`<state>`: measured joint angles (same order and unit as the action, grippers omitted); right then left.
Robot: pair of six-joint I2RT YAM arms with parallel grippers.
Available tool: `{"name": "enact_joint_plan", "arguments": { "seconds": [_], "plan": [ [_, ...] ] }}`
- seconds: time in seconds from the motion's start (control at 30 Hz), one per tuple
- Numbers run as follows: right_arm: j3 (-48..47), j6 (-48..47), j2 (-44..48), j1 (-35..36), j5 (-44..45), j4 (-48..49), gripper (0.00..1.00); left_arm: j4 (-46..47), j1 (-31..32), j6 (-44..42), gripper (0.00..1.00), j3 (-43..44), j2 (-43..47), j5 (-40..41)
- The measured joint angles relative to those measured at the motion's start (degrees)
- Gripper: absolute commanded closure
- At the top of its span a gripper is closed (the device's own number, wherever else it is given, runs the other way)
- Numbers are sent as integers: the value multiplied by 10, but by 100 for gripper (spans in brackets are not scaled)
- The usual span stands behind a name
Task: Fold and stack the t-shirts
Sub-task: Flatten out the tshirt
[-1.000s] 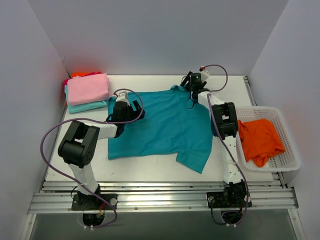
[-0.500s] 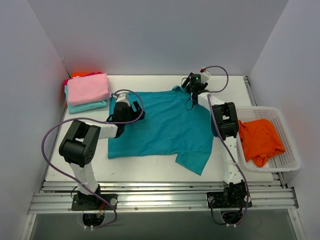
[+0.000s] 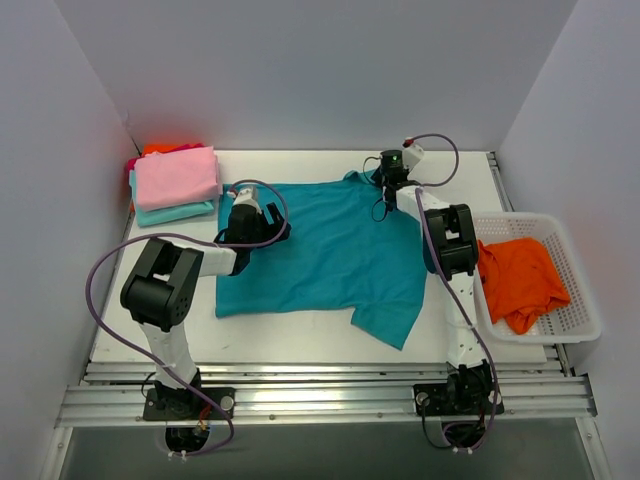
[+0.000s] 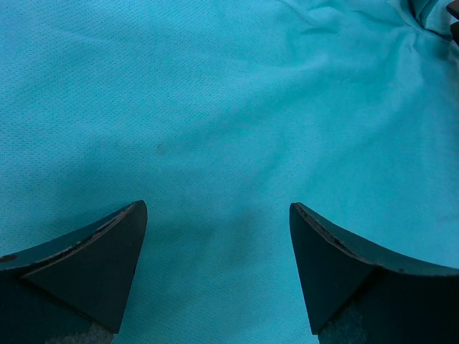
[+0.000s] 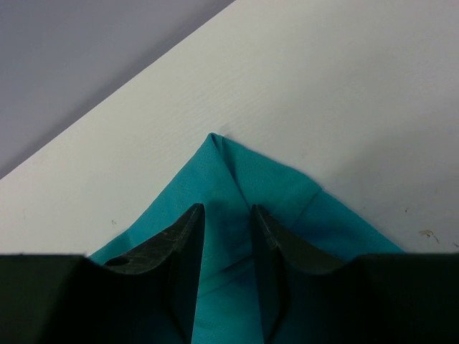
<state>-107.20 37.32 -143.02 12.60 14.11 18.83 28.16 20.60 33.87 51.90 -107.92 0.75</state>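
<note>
A deep teal t-shirt (image 3: 330, 250) lies spread flat across the middle of the table. My left gripper (image 3: 276, 226) hovers low over its left part, open wide, with only flat teal cloth (image 4: 215, 129) between the fingers (image 4: 107, 258). My right gripper (image 3: 382, 182) is at the shirt's far right corner. Its jaws stand a narrow gap apart astride a raised fold of that corner (image 5: 228, 179). A folded pink t-shirt (image 3: 176, 176) tops a stack at the far left, over a pale aqua one (image 3: 172, 213). Orange cloth (image 3: 158, 149) shows behind the stack.
A white mesh basket (image 3: 588, 322) stands at the right edge with a crumpled bright orange t-shirt (image 3: 520, 280) inside. Grey walls enclose the table on three sides. A metal rail (image 3: 320, 395) runs along the near edge by the arm bases.
The right gripper's jaws have narrowed over the shirt's far corner, and its wrist has shifted slightly right. The left gripper has hardly moved and stays wide open.
</note>
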Motion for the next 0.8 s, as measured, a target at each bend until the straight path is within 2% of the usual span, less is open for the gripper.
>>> {"name": "enact_joint_plan", "arguments": {
  "seconds": [0.3, 0.8],
  "plan": [
    [-1, 2, -2, 0, 0, -12, 100, 9, -5, 0, 11, 2, -9, 0],
    [-6, 2, -3, 0, -1, -21, 100, 20, -8, 0, 11, 8, -19, -15]
  ]
}}
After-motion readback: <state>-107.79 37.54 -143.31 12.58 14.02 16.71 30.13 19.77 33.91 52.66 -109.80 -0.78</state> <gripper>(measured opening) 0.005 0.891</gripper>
